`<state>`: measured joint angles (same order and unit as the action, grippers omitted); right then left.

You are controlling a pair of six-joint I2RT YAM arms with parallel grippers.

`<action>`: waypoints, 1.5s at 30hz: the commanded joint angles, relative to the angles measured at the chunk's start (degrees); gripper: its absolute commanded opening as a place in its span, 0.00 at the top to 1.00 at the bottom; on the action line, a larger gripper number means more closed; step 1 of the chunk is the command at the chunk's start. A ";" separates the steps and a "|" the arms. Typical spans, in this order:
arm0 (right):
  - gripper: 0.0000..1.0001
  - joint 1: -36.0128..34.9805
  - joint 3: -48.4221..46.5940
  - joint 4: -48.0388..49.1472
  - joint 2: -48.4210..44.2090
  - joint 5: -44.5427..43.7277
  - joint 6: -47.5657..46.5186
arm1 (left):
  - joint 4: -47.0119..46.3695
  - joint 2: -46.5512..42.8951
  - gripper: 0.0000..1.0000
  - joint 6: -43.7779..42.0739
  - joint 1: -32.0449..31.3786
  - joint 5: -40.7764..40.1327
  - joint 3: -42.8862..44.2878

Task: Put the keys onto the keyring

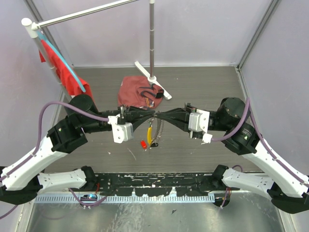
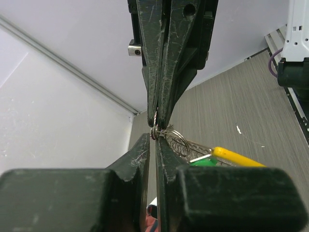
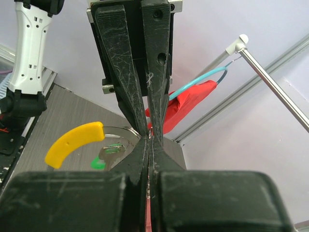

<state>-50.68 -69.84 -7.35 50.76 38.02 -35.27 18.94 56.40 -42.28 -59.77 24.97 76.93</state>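
Both grippers meet tip to tip above the table's middle, each shut on the keyring. My left gripper [image 1: 148, 116] [image 2: 155, 136] pinches the thin silvery wire where a small round ring [image 2: 177, 140] hangs. My right gripper [image 1: 164, 116] [image 3: 150, 139] pinches the same wire from the other side. The coiled keyring [image 1: 161, 128] [image 2: 205, 147] hangs below them with a yellow curved sleeve [image 1: 149, 133] [image 2: 237, 156] [image 3: 74, 143]. A green-headed key [image 2: 203, 162] [image 3: 108, 150] hangs on it. A red-headed key [image 1: 143, 144] shows below the grippers; whether it hangs or lies on the table I cannot tell.
A maroon pouch [image 1: 135, 95] lies behind the grippers. A metal pole stand with a white foot [image 1: 153, 80] stands beside it. A red cloth [image 1: 63, 70] hangs from a rod at the back left. Pale lavender walls close in three sides.
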 commanded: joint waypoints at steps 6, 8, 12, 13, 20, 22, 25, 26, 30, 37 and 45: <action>0.99 -0.27 -1.42 1.27 -0.26 -1.35 -1.64 | -3.84 -1.27 0.74 1.33 -0.12 2.19 -0.43; 0.99 -0.31 -1.44 1.24 -0.53 -1.77 -1.79 | -3.74 -1.69 0.73 1.24 -0.17 2.88 -0.76; 0.99 -0.30 -1.74 0.90 -0.51 -1.98 -1.85 | -3.76 -2.16 0.73 1.23 -0.11 3.30 -1.17; 0.99 -0.30 -1.78 0.83 -0.49 -2.04 -1.83 | -3.79 -2.19 0.73 1.23 -0.19 3.39 -1.16; 0.99 -0.29 -1.82 0.65 -0.40 -2.30 -1.98 | -3.51 -2.51 0.76 0.84 -0.17 3.59 -1.39; 0.99 -0.30 -2.04 0.77 -0.33 -1.89 -1.76 | -3.56 -2.41 0.76 0.86 -0.22 3.51 -1.35; 0.99 -0.30 -1.92 1.59 -0.59 -1.56 -1.31 | -3.28 -2.03 0.75 0.76 -0.21 3.35 -1.34; 1.00 -0.30 -1.81 1.89 -0.70 -1.54 -1.18 | -3.20 -1.95 0.75 0.65 -0.13 3.19 -1.35; 1.00 -0.30 -1.68 2.59 -0.97 -1.29 -0.72 | -3.04 -1.81 0.73 0.53 -0.13 2.81 -1.51; 0.99 -0.30 -1.79 2.87 -0.92 -0.77 -0.29 | -3.44 -1.56 0.72 0.52 -0.10 2.83 -1.71; 0.99 -0.30 -1.74 2.97 -0.42 -0.15 -0.03 | -3.86 -1.14 0.80 0.68 -0.18 3.24 -1.43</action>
<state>-50.89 -69.84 -8.93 50.74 37.19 -35.88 16.93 55.00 -41.85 -59.79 27.57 75.96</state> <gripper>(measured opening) 0.034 0.211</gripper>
